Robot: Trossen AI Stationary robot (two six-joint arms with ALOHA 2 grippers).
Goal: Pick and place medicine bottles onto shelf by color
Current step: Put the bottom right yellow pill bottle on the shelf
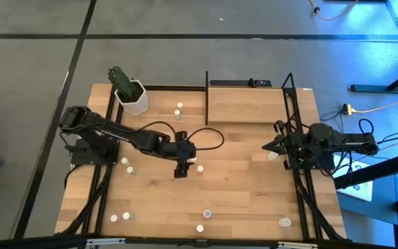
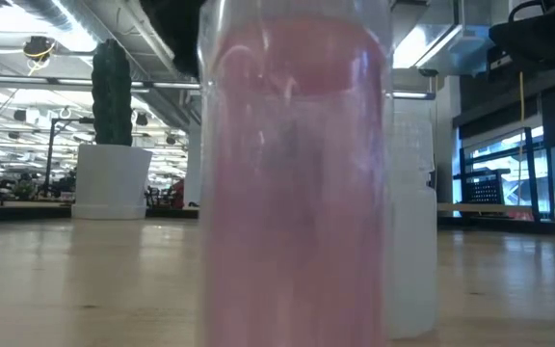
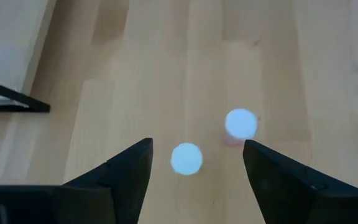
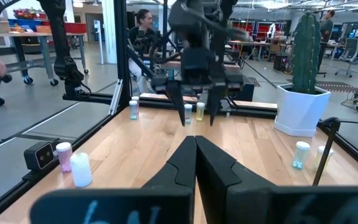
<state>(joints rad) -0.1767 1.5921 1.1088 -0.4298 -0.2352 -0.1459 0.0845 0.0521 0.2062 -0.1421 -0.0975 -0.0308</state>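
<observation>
My left gripper (image 1: 181,171) (image 3: 197,143) hangs open, tilted down over the middle of the tabletop. A white-capped medicine bottle (image 3: 186,158) stands upright on the wood below and ahead of its fingers, untouched. A second bottle (image 3: 240,123), pinkish below its cap, stands just past the first. From above these two bottles (image 1: 197,164) show beside the gripper. The right wrist view shows the left gripper (image 4: 197,109) in the air, with bottles standing far behind it. The shelf (image 1: 247,104) stands at the far edge. My right gripper (image 1: 271,146) (image 4: 196,149) waits shut at the right edge, holding nothing.
More bottles stand scattered: near the plant pot (image 1: 179,108), at the left (image 1: 127,164), along the near edge (image 1: 119,217) (image 1: 206,214) (image 1: 285,222) and by my right gripper (image 1: 273,156). A pink bottle (image 2: 292,193) fills the low view. A white pot with a cactus (image 1: 131,97) stands far left.
</observation>
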